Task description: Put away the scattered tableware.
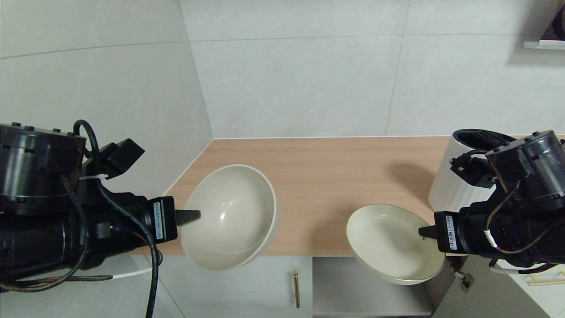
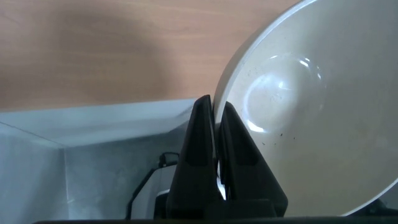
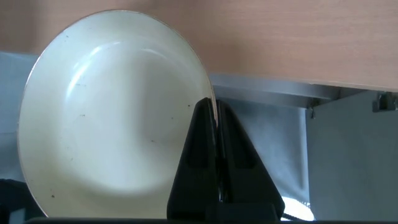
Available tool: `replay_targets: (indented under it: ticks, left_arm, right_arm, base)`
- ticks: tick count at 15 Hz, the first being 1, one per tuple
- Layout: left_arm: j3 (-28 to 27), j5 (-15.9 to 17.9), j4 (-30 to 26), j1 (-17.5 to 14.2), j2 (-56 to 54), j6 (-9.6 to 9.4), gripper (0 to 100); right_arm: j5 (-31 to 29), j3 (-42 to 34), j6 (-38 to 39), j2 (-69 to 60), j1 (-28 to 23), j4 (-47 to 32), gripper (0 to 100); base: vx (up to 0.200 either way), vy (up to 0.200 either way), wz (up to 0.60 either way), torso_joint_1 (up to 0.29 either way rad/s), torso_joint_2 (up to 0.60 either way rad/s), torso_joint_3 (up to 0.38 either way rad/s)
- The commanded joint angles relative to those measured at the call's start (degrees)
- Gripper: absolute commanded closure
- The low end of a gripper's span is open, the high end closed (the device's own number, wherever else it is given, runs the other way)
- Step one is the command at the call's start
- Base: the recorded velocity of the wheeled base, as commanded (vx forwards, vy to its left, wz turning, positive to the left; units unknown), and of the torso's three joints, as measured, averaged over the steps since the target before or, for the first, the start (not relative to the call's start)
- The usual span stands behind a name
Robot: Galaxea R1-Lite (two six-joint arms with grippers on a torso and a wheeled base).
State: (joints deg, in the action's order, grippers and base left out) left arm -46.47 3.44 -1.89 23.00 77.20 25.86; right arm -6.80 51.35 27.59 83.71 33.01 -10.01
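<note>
Holding both dishes tipped on edge, hollows facing us, we have the left gripper [image 1: 194,215] clamped on the rim of the deep bowl [image 1: 231,216] and the right gripper [image 1: 423,231] on the shallow plate [image 1: 388,243], each dish reaching inward from its gripper at the front edge of the wooden counter [image 1: 326,176]. Wrist views show the rims pinched between the fingers [image 2: 200,143]; the head view adds a white canister [image 1: 446,181] farther back.
</note>
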Motion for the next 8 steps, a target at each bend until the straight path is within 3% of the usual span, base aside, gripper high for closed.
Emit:
replay_targets:
  ticks: [1, 4, 6, 8]
  left_arm:
    - [-0.02, -0.01, -0.04, 0.02, 0.67, -0.02, 100]
    - [0.15, -0.01, -0.04, 0.02, 0.67, -0.46, 100]
    - [0.59, -0.19, -0.04, 0.02, 0.76, -2.21, 100]
    - [0.86, -0.10, -0.04, 0.02, 0.76, -2.48, 100]
  right_arm:
    - [0.03, -0.02, 0.01, 0.93, 0.03, -0.01, 100]
    - [0.03, -0.11, 0.01, 1.01, 0.03, -0.01, 100]
    - [0.03, -0.02, 0.01, 1.10, -0.05, 0.16, 100]
    - [0.03, -0.02, 0.01, 1.45, -0.14, 0.16, 100]
  base:
    - [-0.200, 0.000, 0.00, 0.032, 0.01, 0.002]
    - [-0.200, 0.000, 0.00, -0.006, 0.00, 0.004]
    - [0.000, 0.000, 0.00, 0.000, 0.00, 0.000]
    - [0.000, 0.000, 0.00, 0.000, 0.00, 0.000]
